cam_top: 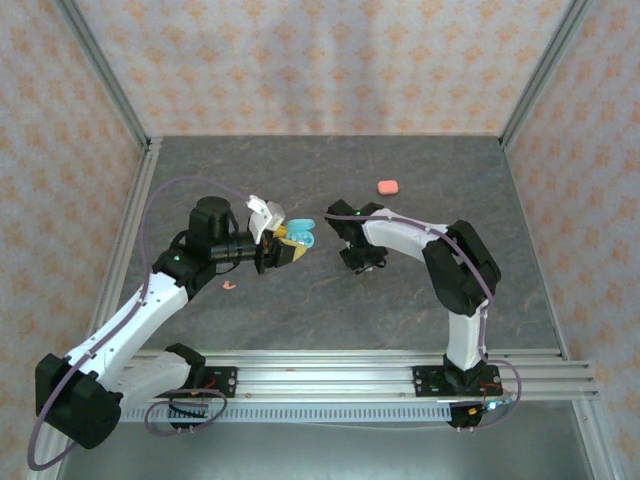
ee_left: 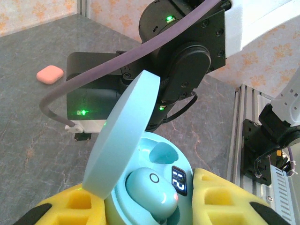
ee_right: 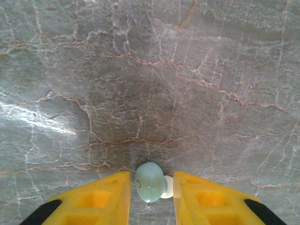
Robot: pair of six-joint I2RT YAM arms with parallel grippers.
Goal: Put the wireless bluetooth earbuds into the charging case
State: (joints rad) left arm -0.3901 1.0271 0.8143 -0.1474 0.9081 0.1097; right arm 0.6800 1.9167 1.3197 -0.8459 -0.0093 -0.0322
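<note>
My left gripper (ee_left: 149, 199) is shut on the base of a teal charging case (ee_left: 140, 140), held up off the table with its lid tilted open. One teal earbud (ee_left: 152, 192) sits in the case's near socket. The far socket (ee_left: 164, 152) is empty, and a small display glows beside it. My right gripper (ee_right: 151, 187) points down at the table and is closing on a second teal earbud (ee_right: 149, 181), whose white tip touches the right finger. In the top view the case (cam_top: 300, 238) and the right gripper (cam_top: 362, 262) are a short way apart.
A coral-pink oval case (cam_top: 388, 186) lies closed toward the back of the grey marbled table (cam_top: 330, 310). A small pink earbud (cam_top: 230, 286) lies near the left arm. Patterned walls enclose the table, and an aluminium rail (cam_top: 350, 375) runs along the front.
</note>
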